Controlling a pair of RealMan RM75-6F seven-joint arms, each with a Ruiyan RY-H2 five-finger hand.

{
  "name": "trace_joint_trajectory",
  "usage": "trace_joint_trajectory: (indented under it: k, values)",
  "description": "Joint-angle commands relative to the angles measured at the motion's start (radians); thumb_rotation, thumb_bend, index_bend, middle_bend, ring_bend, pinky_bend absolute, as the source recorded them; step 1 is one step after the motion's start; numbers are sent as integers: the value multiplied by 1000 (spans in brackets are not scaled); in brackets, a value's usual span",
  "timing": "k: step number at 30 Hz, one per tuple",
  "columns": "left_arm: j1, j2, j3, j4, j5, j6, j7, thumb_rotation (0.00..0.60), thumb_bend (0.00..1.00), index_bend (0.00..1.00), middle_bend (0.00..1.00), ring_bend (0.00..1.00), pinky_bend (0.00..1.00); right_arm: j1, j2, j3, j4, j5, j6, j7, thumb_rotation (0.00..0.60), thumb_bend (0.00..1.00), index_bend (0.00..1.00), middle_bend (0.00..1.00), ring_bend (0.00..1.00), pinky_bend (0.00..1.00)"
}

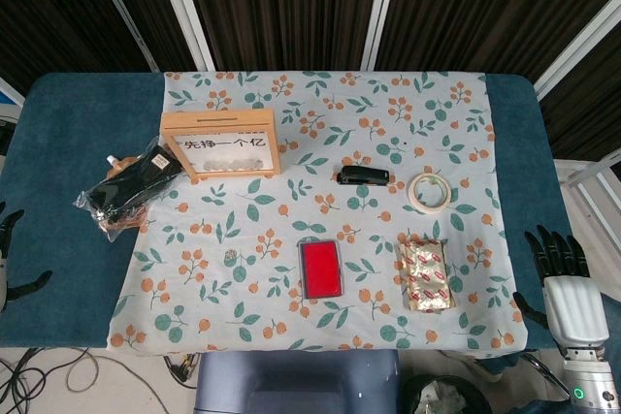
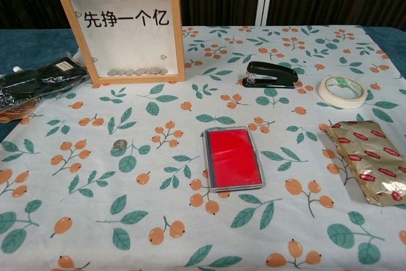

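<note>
Nearby, just inboard of the right robot hand, lies the foil snack packet: one, flat on the floral cloth at the near right of the bench. It looks light, crinkly and likely slick; judged best pinched at a sealed end edge, not across the belly, where the contents could crush.

The right robot hand hangs off the bench's right edge, fingers spread, holding nothing. The left robot hand shows only as a sliver at the far left edge, apparently empty; whether its fingers are spread or curled, I cannot tell.

Count, working outward from the packet:
- one red ink pad in a clear case, just beyond it toward the left robot hand
- one roll of tape, farther back
- one black stapler beside the tape
- one coin loose on the cloth
- one wooden coin-bank frame, coins inside
- one black bagged bundle, nearest the left robot hand
</note>
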Motion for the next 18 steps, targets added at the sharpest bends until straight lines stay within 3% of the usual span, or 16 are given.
trace_joint_trajectory:
  k: [1, 18]
  values:
    - [-1, -1, 1, -1, -3, -5, 5, 600, 95, 141, 0, 0, 0, 0, 0, 0, 1, 2, -2, -1, 600, 300, 0, 0, 0, 0]
    - [-10, -6, 9, -3, -2, -31, 6, 600, 95, 140, 0, 0, 0, -8, 19, 18, -18, 25, 12, 3, 600, 300, 0, 0, 0, 0]
